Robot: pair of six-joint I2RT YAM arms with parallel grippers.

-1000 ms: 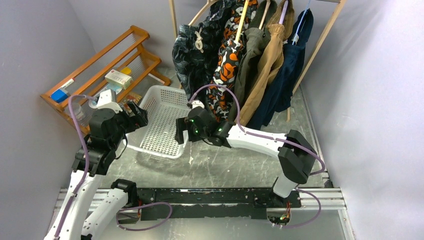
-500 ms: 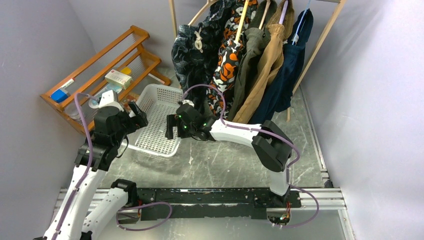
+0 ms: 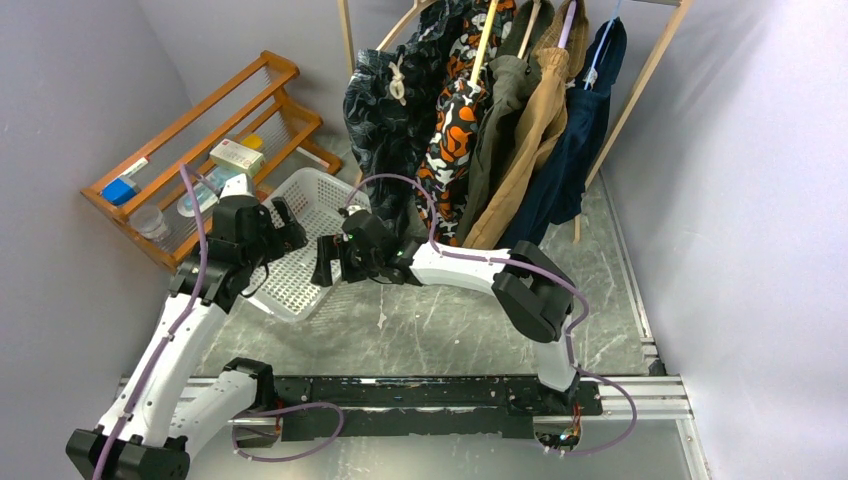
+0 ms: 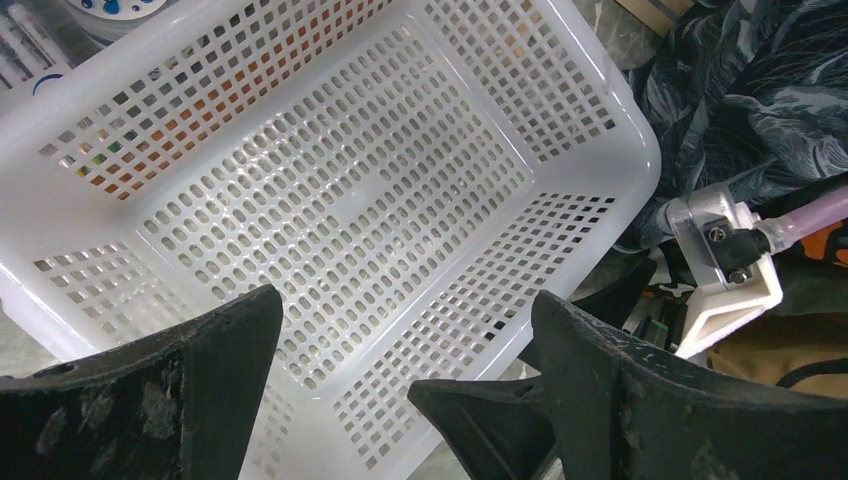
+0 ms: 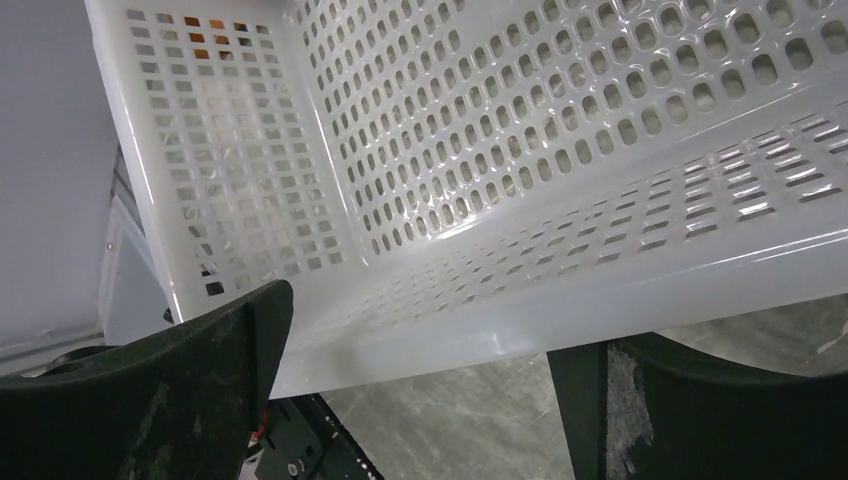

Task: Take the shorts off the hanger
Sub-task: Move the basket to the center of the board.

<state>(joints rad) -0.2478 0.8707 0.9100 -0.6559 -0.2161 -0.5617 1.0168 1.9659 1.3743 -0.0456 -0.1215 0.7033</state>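
Your left hand point(image 3: 285, 225) and right hand point(image 3: 330, 268), both released, are hovering at the basket point(image 3: 325, 180).
The shorts point(image 3: 470, 110) are hanging at its one o'clock, untouched.

Five shorts hang side by side on hangers point(image 3: 484, 45), waists up and legs drooping in loose folds. All are beyond the right claw point(image 3: 325, 262) and off to its right, and farther still from the left claw point(image 3: 285, 225); neither claw touches any.

- **Leaf-print pair point(image 3: 385, 115):** dark, nearest the right claw, just beyond it. Its white drawstring point(image 3: 398, 80) is knotted and dangles near the waist.
- **Camouflage pair point(image 3: 455, 130):** orange, black and white, next to the right.
- **Olive-grey pair point(image 3: 505, 105):** next again, pressed against the tan one.
- **Tan pair point(image 3: 535, 130):** between the olive-grey and the navy.
- **Navy pair point(image 3: 580, 130):** plain, farthest from both claws.
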